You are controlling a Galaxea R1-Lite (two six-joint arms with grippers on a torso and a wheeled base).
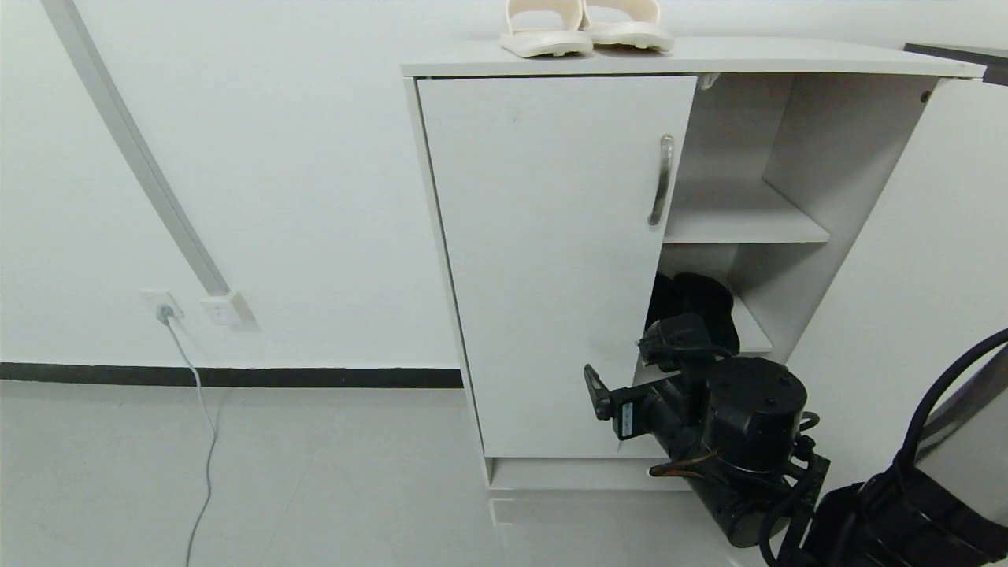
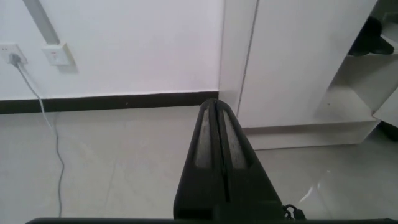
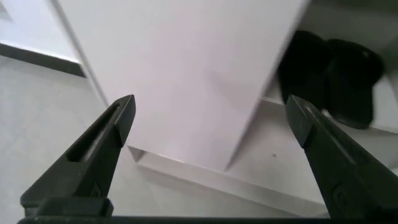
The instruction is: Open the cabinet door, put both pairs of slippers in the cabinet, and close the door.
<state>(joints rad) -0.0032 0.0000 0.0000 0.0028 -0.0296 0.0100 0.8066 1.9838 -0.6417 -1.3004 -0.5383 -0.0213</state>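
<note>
cabinet (image 1: 551,59): right door (image 1: 929,276) swung open, left door (image 1: 551,260) closed | black slippers (image 1: 697,303): inside, on the second shelf down | cream slippers (image 1: 587,31): on the cabinet top, set back from its front edge | right end effector (image 3: 208,106): fingers apart, low before the left door's free edge | left end effector (image 2: 216,112): fingers together, over the floor (image 2: 112,162)

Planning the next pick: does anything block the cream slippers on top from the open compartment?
Nothing visible: the right door stands open onto the upper shelf; the black slippers lie one shelf lower.
</note>
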